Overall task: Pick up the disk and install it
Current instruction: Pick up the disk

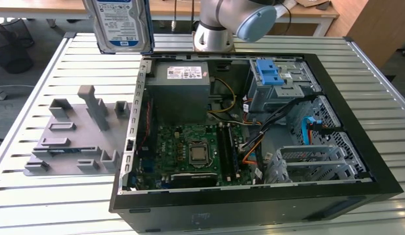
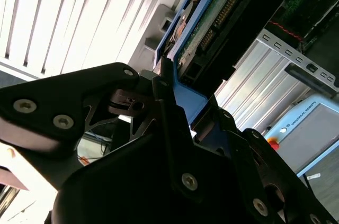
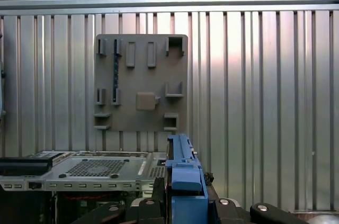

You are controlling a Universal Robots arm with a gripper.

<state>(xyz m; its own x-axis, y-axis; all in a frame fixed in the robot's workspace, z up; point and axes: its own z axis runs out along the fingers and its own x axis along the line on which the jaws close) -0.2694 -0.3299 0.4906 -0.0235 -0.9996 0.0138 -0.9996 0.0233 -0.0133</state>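
The arm (image 1: 238, 22) rises behind the open computer case (image 1: 359, 196), its wrist lifted high. It holds the disk (image 1: 117, 24) upright above the slatted metal counter (image 1: 52, 205), clear of the case, toward the exterior view's left. In the second wrist view the black jaws are clenched on the disk's blue plastic rail (image 2: 186, 99). The disk's body is silver, with a white-and-blue label. A grey moulded fixture plate (image 1: 65, 142) lies flat beside the case.
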